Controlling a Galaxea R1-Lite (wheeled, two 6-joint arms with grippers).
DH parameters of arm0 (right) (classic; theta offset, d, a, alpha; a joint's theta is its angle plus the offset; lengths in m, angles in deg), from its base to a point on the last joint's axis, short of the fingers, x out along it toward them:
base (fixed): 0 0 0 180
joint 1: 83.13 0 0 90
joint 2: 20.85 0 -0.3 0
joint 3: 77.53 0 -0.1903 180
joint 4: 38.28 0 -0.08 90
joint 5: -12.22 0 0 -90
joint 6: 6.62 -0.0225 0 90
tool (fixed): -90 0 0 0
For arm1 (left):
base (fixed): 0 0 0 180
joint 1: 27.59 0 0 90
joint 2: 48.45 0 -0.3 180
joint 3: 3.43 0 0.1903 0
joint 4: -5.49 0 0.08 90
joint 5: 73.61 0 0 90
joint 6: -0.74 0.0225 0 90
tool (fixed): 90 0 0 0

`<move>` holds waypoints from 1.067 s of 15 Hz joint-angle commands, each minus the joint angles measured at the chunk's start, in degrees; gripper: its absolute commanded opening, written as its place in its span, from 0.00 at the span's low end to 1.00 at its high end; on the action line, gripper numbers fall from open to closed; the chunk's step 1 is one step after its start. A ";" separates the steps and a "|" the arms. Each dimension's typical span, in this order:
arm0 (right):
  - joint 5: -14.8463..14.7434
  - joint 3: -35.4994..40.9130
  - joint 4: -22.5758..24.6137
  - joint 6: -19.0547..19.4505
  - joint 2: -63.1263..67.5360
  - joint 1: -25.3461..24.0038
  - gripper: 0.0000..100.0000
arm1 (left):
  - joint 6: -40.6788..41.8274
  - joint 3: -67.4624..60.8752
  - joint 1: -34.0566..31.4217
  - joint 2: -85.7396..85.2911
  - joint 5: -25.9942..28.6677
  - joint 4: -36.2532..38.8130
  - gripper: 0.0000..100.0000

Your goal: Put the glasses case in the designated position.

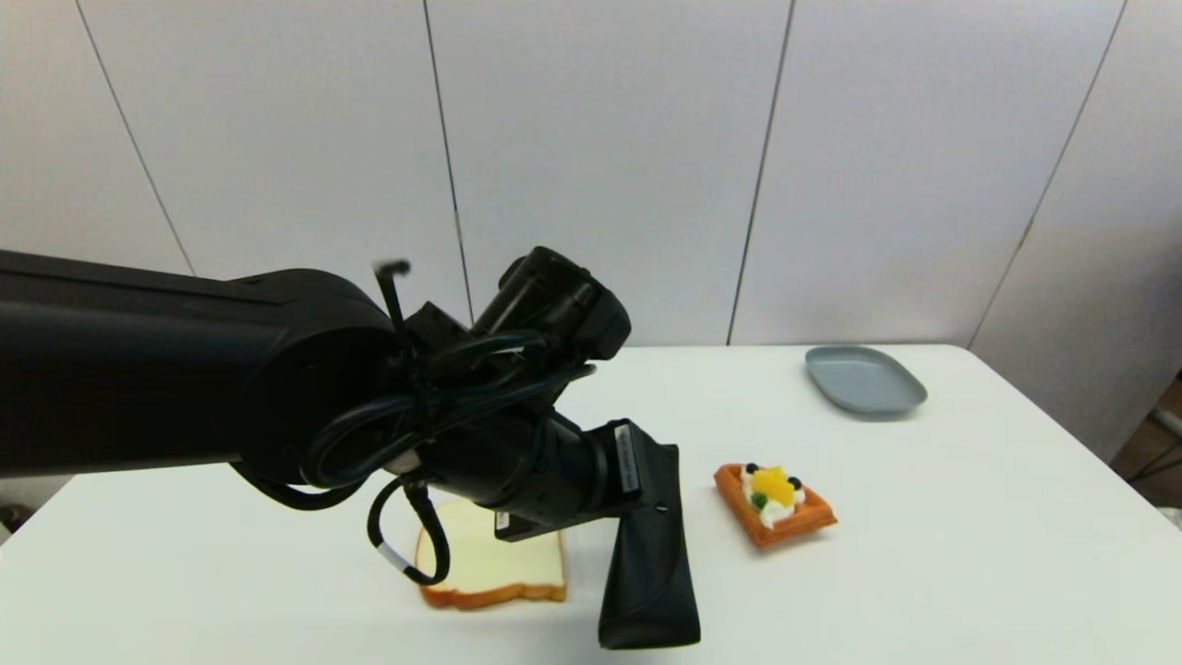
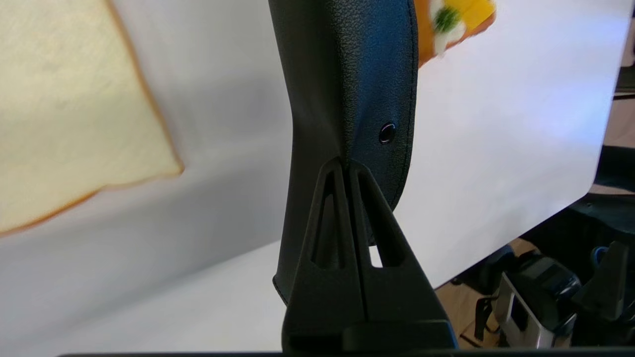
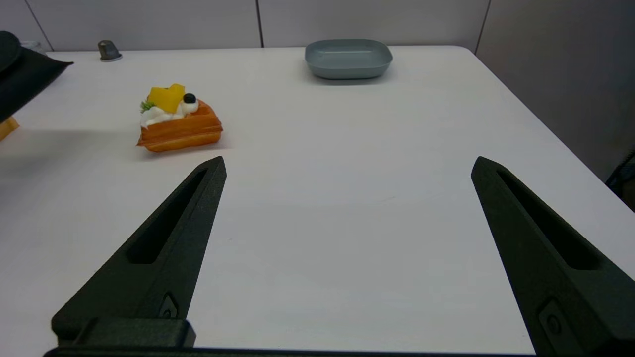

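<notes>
Between the bread slice (image 1: 489, 563) and the waffle (image 1: 774, 503), the left gripper (image 2: 347, 166) is clamped on the glasses case (image 1: 649, 554), which hangs above the table (image 1: 970, 554). Right gripper (image 3: 347, 166): fingers spread wide, holding nothing, over bare table.

1. The glasses case (image 2: 347, 84) has a black, leather-like skin — finely pebbled and matt, with a small glossy snap button (image 2: 387, 133) and a stitched edge.
2. The left gripper (image 2: 346, 166) has matt black plastic fingers, faintly grainy, pressed together on the case.
3. The right gripper (image 3: 347, 166) has the same dull, slightly textured black plastic fingers, spread wide.
4. The table (image 1: 970, 554) is smooth and white with a soft sheen.
5. The bread slice (image 1: 489, 563) looks spongy and matt — pale face, tan crust.
6. The waffle (image 1: 774, 503) looks like moulded plastic, orange and faintly glossy.
7. The plate (image 3: 348, 58) is smooth, satin grey-blue.
</notes>
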State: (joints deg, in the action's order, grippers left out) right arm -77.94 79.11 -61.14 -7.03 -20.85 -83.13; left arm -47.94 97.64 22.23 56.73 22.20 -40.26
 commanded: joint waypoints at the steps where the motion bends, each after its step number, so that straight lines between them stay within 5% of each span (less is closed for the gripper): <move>1: -0.02 0.00 0.02 0.06 0.09 0.00 1.00 | -0.28 -0.62 -0.33 0.82 -0.01 4.54 0.00; 15: -0.02 0.00 0.02 -0.11 0.09 0.00 1.00 | -2.83 -1.68 -1.12 2.05 2.36 8.67 0.00; 16: -0.02 0.00 0.02 0.06 0.09 0.00 1.00 | -2.91 -1.68 -1.12 1.96 2.62 8.67 1.00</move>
State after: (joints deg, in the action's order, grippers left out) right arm -77.96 79.11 -61.14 -7.03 -20.83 -83.13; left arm -50.47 95.98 21.07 58.79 24.51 -31.48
